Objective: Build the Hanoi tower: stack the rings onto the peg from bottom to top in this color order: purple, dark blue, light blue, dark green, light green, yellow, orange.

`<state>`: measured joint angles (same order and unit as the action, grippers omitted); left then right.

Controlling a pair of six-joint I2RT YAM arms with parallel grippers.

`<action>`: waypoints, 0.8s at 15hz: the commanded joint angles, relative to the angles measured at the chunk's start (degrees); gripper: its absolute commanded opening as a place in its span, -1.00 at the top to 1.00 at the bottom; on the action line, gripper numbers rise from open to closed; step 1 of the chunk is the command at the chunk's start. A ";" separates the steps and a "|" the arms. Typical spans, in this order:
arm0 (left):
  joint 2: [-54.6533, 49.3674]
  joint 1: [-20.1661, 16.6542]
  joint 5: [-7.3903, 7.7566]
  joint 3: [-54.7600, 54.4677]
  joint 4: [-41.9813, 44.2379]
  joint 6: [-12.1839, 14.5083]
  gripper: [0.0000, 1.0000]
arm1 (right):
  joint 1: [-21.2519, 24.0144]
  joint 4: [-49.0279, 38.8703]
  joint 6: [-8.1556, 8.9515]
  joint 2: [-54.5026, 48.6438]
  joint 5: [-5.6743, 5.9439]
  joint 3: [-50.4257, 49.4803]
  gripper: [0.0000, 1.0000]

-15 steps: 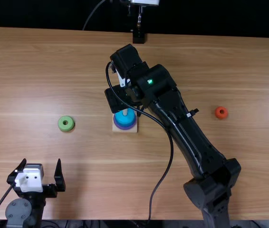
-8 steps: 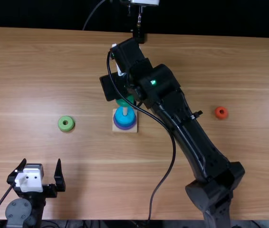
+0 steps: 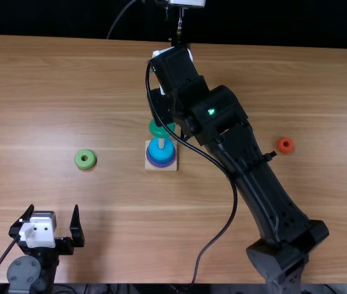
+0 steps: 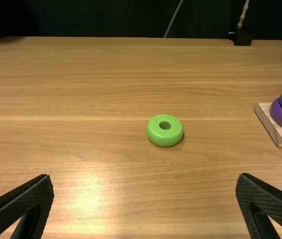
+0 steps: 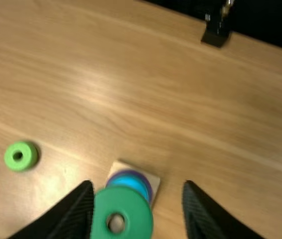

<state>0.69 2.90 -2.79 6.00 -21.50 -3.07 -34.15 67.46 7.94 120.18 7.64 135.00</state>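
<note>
The dark green ring (image 3: 157,130), at twelve o'clock from the light blue ring (image 3: 162,155), has been exposed as the right claw (image 5: 138,186) was drawn off towards one o'clock. What supports it over the peg (image 3: 161,143) can't be told.

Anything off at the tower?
Yes: the dark green ring. It isn't seated on the light blue ring, and shows off-centre between the fingers of the right gripper. Can't tell what supports it; possibly a poor grip.
</note>
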 commanded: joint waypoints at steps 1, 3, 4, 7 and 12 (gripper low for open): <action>-0.69 -0.35 -0.27 -6.00 -4.55 0.22 -1.00 | -1.44 1.58 -0.25 -2.14 1.11 0.88 1.00; -0.69 -0.35 -0.27 -6.00 -4.55 0.22 -1.00 | -2.06 4.32 0.07 -2.14 1.01 0.62 1.00; -0.69 -0.35 -0.27 -6.00 -4.55 0.22 -1.00 | -2.41 5.37 0.18 -2.14 1.01 0.62 1.00; -0.69 -0.35 -0.27 -6.00 -4.55 0.22 -1.00 | -4.17 5.69 0.18 -2.14 1.01 0.62 1.00; -0.69 -0.35 -0.27 -6.00 -4.55 0.22 -1.00 | -4.26 5.80 0.18 -2.14 1.01 -1.76 1.00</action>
<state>0.67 2.90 -2.81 6.00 -21.50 -3.07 -38.11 73.23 8.03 120.03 8.03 134.23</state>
